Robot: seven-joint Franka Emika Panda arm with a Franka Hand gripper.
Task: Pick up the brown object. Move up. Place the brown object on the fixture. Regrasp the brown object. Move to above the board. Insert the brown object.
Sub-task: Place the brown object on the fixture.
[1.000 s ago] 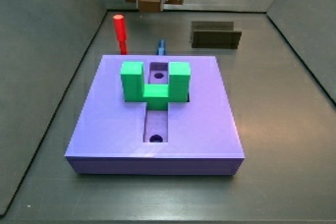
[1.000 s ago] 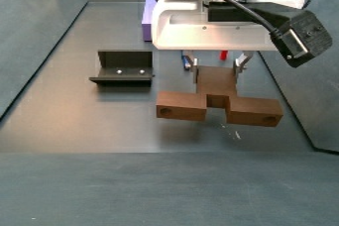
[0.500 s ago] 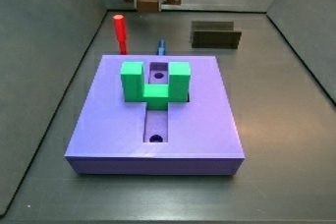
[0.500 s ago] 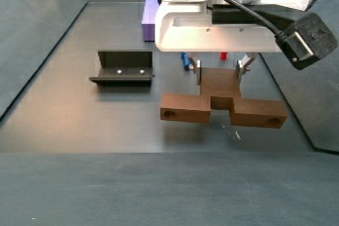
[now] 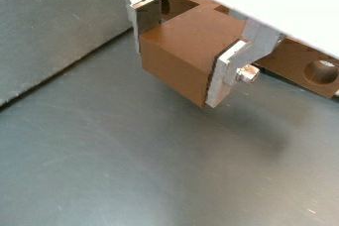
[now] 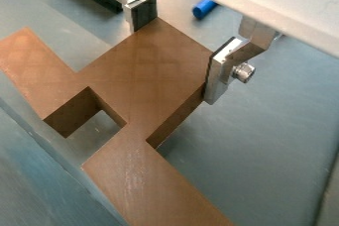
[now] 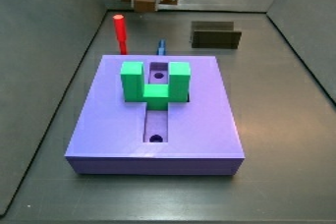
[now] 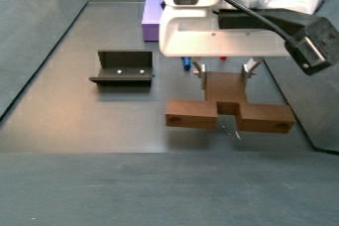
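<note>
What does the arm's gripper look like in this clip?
The gripper has a boxy white body with black cables looping over it and a black camera block at one side. Its fingers are flat silver plates with a bolt head.

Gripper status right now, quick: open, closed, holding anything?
Gripper: closed on the brown object, holding it up off the floor, with the fixture off to one side.

Red peg (image 7: 120, 33), green block (image 7: 156, 81)
</note>
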